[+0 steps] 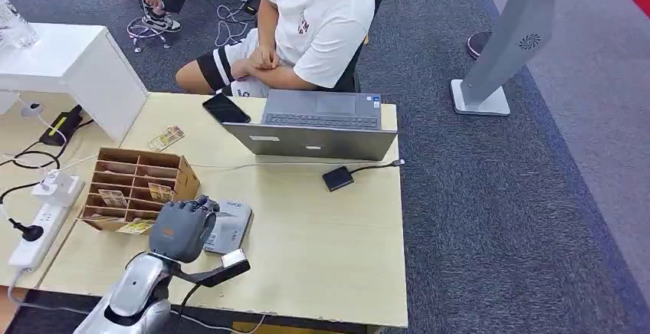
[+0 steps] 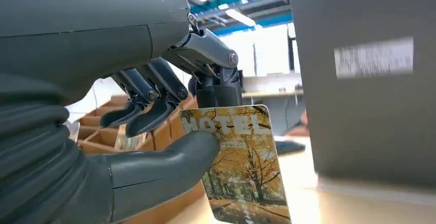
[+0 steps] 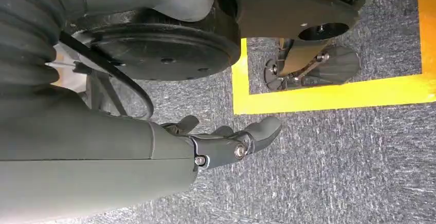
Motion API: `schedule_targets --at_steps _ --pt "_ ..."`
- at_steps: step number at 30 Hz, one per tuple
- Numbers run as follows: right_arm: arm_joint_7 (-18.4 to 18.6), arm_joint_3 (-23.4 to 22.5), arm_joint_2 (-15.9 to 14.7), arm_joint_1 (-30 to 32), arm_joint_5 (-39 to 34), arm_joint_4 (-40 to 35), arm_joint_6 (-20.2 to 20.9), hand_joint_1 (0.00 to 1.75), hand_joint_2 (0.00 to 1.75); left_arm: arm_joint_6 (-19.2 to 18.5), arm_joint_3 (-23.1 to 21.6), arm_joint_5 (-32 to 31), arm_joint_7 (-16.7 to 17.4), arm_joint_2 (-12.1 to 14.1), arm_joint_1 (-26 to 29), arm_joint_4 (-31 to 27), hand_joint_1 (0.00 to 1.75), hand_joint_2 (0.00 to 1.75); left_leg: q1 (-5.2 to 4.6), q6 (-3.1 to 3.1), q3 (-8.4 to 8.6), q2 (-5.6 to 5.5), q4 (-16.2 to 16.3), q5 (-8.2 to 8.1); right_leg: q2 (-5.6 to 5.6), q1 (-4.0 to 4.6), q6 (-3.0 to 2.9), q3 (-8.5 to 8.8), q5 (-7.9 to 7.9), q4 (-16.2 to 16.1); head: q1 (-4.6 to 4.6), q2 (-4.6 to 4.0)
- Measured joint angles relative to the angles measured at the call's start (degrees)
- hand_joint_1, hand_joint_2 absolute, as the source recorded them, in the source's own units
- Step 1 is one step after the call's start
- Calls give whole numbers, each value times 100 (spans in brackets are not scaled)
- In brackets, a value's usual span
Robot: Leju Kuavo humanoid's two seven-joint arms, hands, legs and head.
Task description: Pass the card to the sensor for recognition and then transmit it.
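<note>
My left hand (image 1: 182, 228) hovers over the near left part of the table, right beside the grey card sensor (image 1: 234, 225) and partly covering it. In the left wrist view the hand (image 2: 128, 131) pinches a yellow card (image 2: 244, 167) printed "MOTEL" with autumn trees, held upright between thumb and fingers. A wooden card box (image 1: 138, 185) with several compartments and cards stands just behind the hand. My right hand (image 3: 226, 142) hangs beside my body above grey carpet, fingers loosely extended, holding nothing.
A grey laptop (image 1: 318, 123) faces a seated person (image 1: 314, 20) at the far edge; a black phone (image 1: 226, 108) lies beside it. A small black adapter (image 1: 337, 178) lies mid-table. A loose card (image 1: 166, 138) lies behind the box. A power strip (image 1: 34, 234) sits at left.
</note>
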Motion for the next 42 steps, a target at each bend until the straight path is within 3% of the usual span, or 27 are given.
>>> schedule_targets --at_steps 6,8,9,11,14,17,20,24,29,36,37,38,39,42 --pt "-2 0 0 0 0 0 0 0 175 30 4 4 -2 0 0 -11 175 175 0 0 0 0 0 0 0 0 0 0 0 0 0 0" --pt "-15 0 0 0 11 0 -2 0 175 307 87 76 -59 2 -40 -238 175 175 0 0 0 -2 0 0 -1 0 0 2 0 0 2 0" --pt "-42 0 0 2 98 0 -31 0 175 656 181 225 -242 20 -61 -489 175 175 0 0 0 0 0 1 0 0 0 0 1 0 2 0" --pt "-55 2 0 -6 240 0 -50 0 175 950 424 470 -413 107 -390 -1024 175 175 0 -1 1 -6 1 2 -6 0 0 1 1 0 0 0" --pt "11 57 0 -33 437 0 -6 0 175 906 704 391 -476 219 -1213 -1073 175 175 1 -3 5 -4 1 7 -4 0 0 4 7 3 0 0" --pt "79 116 0 -52 551 -2 50 0 175 871 717 168 -417 258 -1645 -854 175 175 1 -3 3 -7 2 11 -6 1 1 2 8 3 4 0" --pt "122 164 0 -89 595 -2 107 0 175 733 719 65 -354 302 -2414 -217 175 175 1 -6 2 -7 3 13 -7 0 0 4 10 4 0 0" --pt "127 170 -2 -90 584 0 131 0 175 727 719 2 -304 313 -3009 421 175 175 1 -6 3 2 3 13 1 0 -4 0 14 4 -2 0" --pt "142 170 -9 -87 568 0 129 0 175 648 717 20 -304 297 -3430 881 175 175 0 -6 0 2 4 12 2 0 -3 -4 13 3 2 0" --pt "175 170 -35 -83 586 0 114 0 175 532 712 101 -291 251 -3585 1076 175 175 0 -6 -3 7 4 12 6 0 -3 -9 13 3 2 0" --pt "173 170 -42 -82 595 0 109 0 175 524 710 120 -291 245 -3603 1097 133 175 0 -6 -3 7 4 12 6 0 -3 -9 13 3 2 0" --pt "175 170 -46 -83 605 0 107 0 175 522 710 131 -291 245 -3612 1117 133 175 0 -6 -3 7 4 12 6 0 -3 -9 14 3 2 0" --pt "177 170 -48 -82 610 0 103 0 175 519 708 153 -291 245 -3612 1133 0 175 0 -6 -3 9 4 12 7 0 -3 -9 14 3 0 0" --pt "206 170 -52 -81 612 0 63 0 175 546 704 223 -291 221 -3610 1176 0 175 0 -6 -3 10 4 12 8 0 -3 -9 14 3 2 0"
